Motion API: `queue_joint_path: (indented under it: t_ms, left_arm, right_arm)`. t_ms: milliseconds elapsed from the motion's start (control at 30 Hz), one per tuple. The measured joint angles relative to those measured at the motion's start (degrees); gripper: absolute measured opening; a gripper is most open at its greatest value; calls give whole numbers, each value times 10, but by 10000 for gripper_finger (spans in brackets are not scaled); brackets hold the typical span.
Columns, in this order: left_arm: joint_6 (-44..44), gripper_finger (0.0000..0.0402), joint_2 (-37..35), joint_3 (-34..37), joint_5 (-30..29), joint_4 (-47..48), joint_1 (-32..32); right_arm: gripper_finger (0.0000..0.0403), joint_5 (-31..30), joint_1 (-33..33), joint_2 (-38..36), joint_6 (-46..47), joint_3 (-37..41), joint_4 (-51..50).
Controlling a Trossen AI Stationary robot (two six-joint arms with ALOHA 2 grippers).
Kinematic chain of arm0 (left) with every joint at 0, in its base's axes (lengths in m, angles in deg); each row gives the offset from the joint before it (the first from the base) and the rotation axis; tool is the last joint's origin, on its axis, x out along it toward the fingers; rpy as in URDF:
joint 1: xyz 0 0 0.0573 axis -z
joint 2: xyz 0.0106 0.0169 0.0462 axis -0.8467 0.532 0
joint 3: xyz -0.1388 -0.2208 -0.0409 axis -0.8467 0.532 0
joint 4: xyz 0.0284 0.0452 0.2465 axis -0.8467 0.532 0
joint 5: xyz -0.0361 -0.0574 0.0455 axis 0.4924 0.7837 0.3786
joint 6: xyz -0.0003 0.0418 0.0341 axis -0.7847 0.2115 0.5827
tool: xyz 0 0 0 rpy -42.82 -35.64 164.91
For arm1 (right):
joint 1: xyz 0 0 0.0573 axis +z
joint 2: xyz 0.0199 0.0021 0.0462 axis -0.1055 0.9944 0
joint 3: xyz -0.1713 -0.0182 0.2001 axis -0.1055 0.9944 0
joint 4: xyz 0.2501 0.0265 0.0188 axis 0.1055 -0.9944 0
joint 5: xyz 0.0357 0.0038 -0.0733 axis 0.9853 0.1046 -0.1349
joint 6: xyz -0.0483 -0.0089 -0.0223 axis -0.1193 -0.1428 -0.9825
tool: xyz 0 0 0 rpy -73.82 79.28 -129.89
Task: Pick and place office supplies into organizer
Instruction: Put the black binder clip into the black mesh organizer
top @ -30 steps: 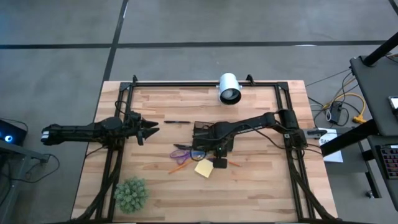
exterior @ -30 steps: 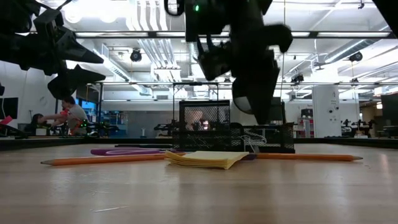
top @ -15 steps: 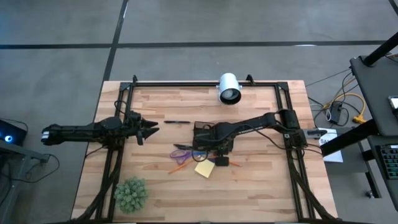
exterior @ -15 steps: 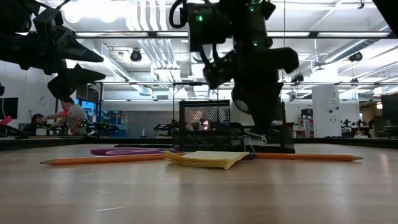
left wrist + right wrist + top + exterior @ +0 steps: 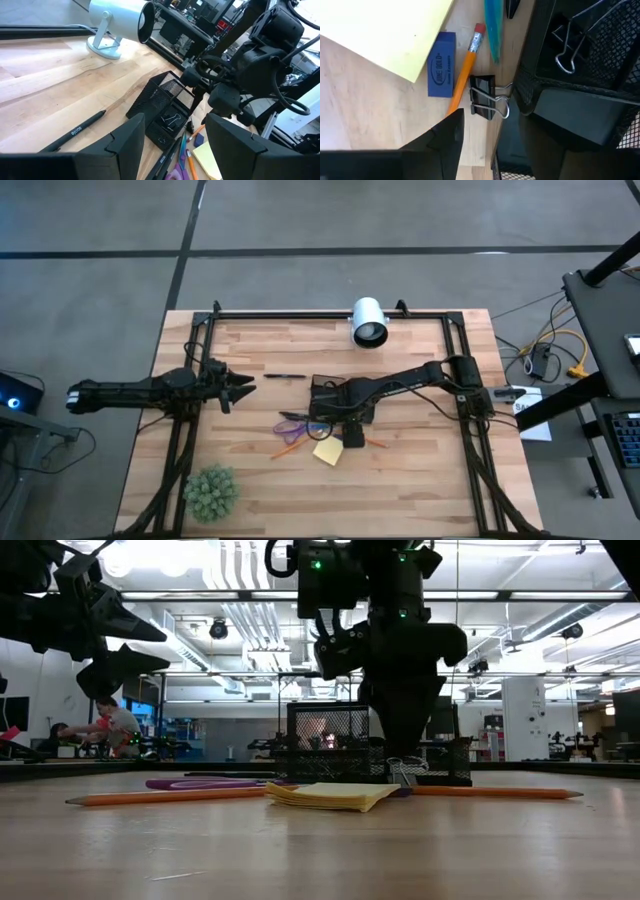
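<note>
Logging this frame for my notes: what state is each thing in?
Right claw: open, low beside the organizer.
Left claw: open, empty, raised off to the side.
Organizer: upright, one binder clip inside.
Second binder clip: on the table against the organizer.
Sticky-note pad: flat on the table.
Black pen: on the table.

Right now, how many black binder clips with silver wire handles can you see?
2. One black binder clip lies on the wooden table beside the black mesh organizer; the other sits inside an organizer compartment. More may hide behind the mesh.
</note>
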Motion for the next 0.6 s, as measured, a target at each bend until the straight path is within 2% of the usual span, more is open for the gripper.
queue_joint_path:
  t_ms: [300,600]
  left_arm:
    - [0,195,0,0,0,0,0]
    - [0,195,0,0,0,0,0]
  right_arm:
    - [168,9,-1,3,0,7,15]
    - [158,-23,-18,7,-22,11,2]
